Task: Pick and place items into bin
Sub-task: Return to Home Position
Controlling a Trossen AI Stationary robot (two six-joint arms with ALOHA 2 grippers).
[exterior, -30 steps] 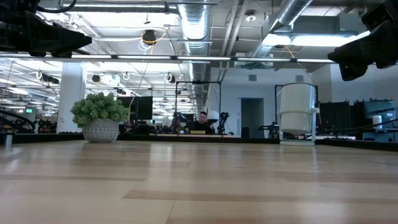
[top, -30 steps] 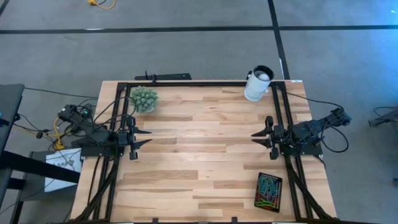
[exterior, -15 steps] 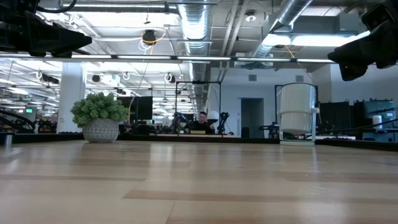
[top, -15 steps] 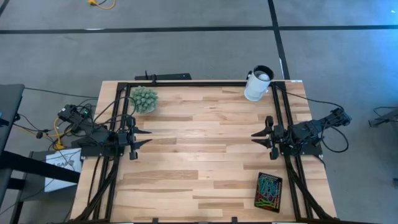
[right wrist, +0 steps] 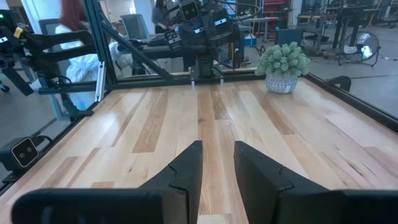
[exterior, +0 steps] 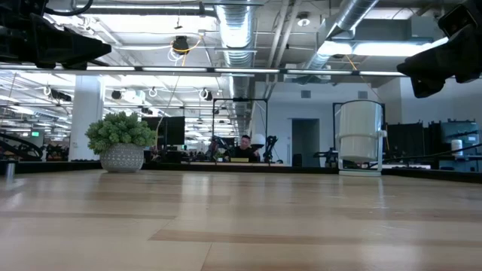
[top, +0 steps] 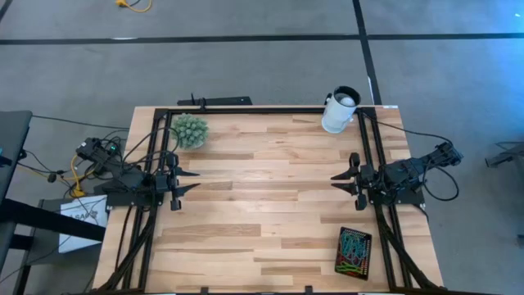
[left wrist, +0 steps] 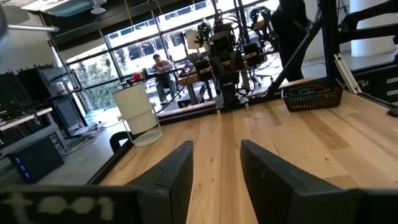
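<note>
Nothing moved in the last second: left claw (top: 195, 180) and right claw (top: 336, 182) sit parked at opposite worktop (top: 262, 213) sides, both open, empty. Rubber bands (top: 354, 251) lie in the bin (left wrist: 311, 101), near-right corner. Job looks done.

Grey floor (top: 246, 74); exposed ceiling ducts (exterior: 235, 30); tall windows (left wrist: 127, 59).
</note>
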